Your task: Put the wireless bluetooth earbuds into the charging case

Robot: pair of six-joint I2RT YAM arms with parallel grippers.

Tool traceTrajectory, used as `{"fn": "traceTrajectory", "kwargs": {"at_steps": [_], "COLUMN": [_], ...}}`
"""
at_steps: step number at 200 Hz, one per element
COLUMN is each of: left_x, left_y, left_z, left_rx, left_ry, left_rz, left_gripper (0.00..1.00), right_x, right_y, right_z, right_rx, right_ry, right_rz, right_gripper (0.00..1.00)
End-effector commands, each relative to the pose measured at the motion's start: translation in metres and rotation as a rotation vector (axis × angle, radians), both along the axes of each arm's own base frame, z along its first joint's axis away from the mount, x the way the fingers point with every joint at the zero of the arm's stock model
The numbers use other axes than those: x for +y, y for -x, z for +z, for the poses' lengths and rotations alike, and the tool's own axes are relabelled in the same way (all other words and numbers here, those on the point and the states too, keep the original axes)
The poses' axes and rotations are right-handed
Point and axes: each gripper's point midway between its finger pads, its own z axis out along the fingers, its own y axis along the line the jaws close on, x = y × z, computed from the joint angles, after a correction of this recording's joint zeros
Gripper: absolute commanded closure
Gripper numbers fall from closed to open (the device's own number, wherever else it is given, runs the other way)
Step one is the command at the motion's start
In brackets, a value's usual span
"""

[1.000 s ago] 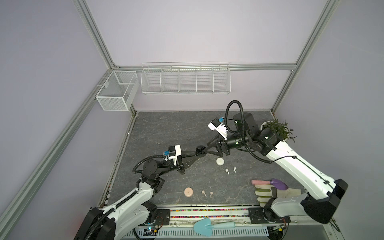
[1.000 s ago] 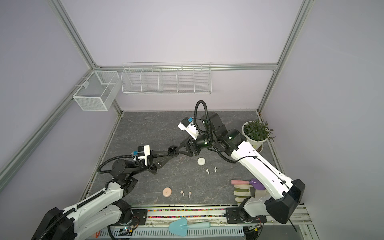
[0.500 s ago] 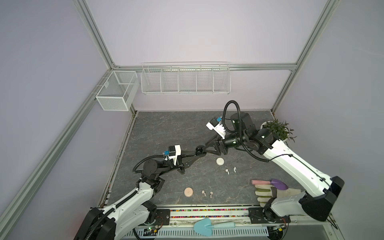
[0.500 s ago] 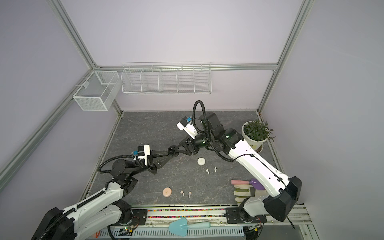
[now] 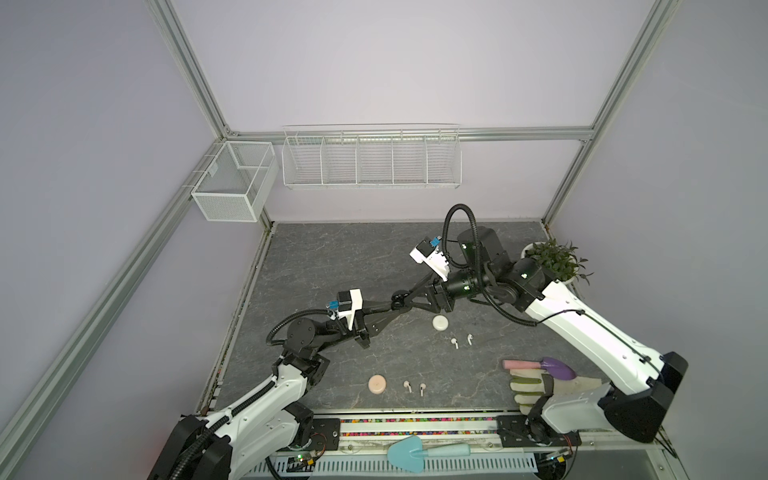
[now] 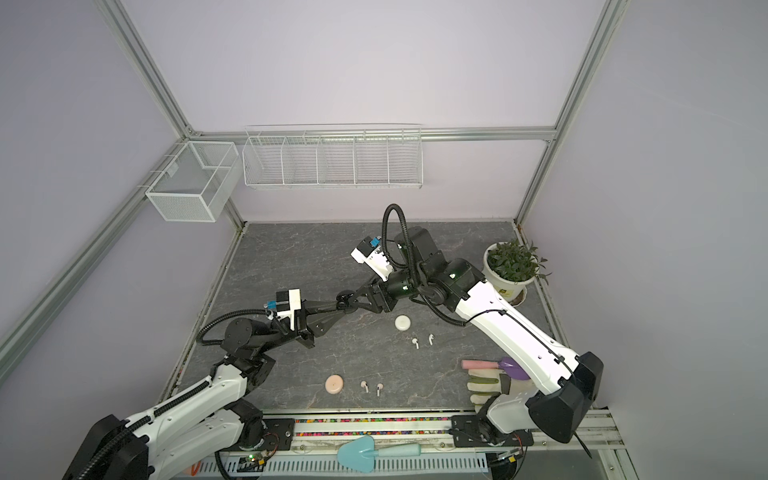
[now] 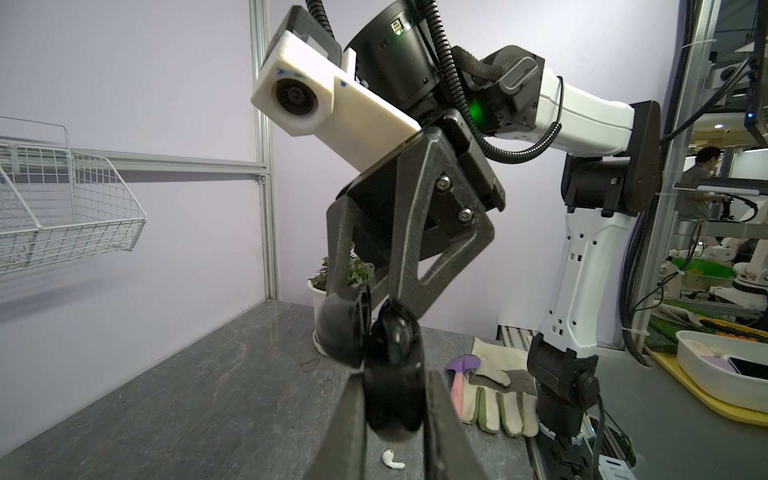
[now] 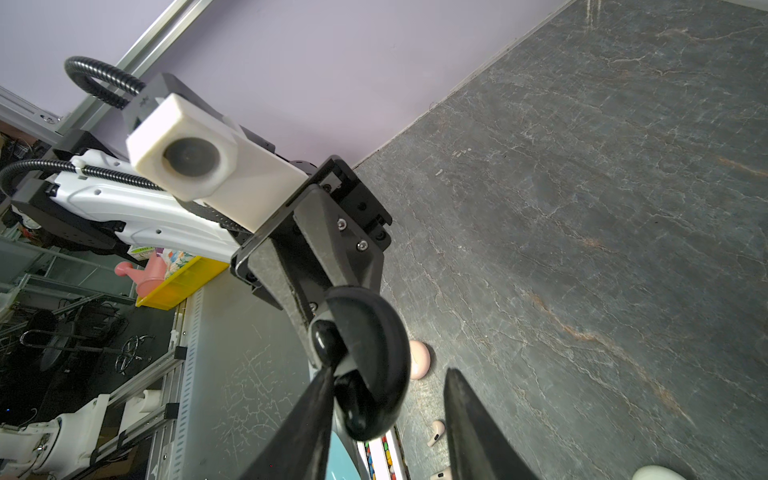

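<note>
Left wrist view shows my left tool clamped on the open black rounded charging case, aloft near the white round case, while my right tool has closed in, jaws narrowed yet apart, holding no earbud.

No lettering can be read anywhere. The white flower pot, at the right of a top view, carries a small yellow label whose print is too small to make out. At the left of the right wrist view, a small box bears green print, blurred beyond reading.
</note>
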Motion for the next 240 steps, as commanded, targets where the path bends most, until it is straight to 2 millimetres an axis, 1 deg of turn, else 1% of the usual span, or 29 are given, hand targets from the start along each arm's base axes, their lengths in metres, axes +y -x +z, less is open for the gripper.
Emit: {"fn": "traceTrajectory", "kwargs": {"at_steps": [1, 14, 24, 43, 64, 86, 107, 180, 198, 240], "left_x": [0.002, 0.002, 0.002, 0.002, 0.001, 0.001, 0.001, 0.001, 0.001, -0.001], "left_y": [0.004, 0.003, 0.003, 0.003, 0.005, 0.005, 0.005, 0.005, 0.004, -0.003], "left_z": [0.018, 0.016, 0.016, 0.015, 0.015, 0.015, 0.015, 0.017, 0.017, 0.014], "left_rx": [-0.047, -0.043, -0.044, -0.04, -0.038, -0.033, -0.027, -0.015, -0.012, 0.047], "left_ry": [0.04, 0.038, 0.038, 0.036, 0.037, 0.039, 0.039, 0.054, 0.053, 0.045], "left_rz": [0.002, 0.001, 0.003, -0.001, -0.013, -0.018, -0.02, -0.028, -0.027, -0.014], "left_gripper": [1.0, 1.0, 1.0, 1.0, 1.0, 1.0, 1.0, 1.0, 1.0, 1.0], "right_x": [-0.003, -0.002, -0.003, -0.007, -0.006, -0.001, 0.001, 0.007, 0.007, 0.004], "right_y": [0.005, 0.009, 0.012, 0.01, 0.005, 0.004, 0.007, 0.01, 0.013, 0.027], "right_z": [0.004, 0.015, 0.026, 0.039, 0.043, 0.04, 0.039, 0.025, 0.028, 0.039], "right_rx": [-0.017, -0.021, -0.027, -0.02, 0.036, 0.067, 0.094, 0.166, 0.168, 0.169], "right_ry": [0.013, -0.016, -0.046, -0.109, -0.171, -0.178, -0.19, -0.174, -0.184, -0.226], "right_rz": [0.012, 0.026, 0.035, 0.036, 0.058, 0.085, 0.119, 0.179, 0.196, 0.259], "right_gripper": [0.54, 0.52, 0.49, 0.43, 0.36, 0.33, 0.31, 0.32, 0.35, 0.45]}}
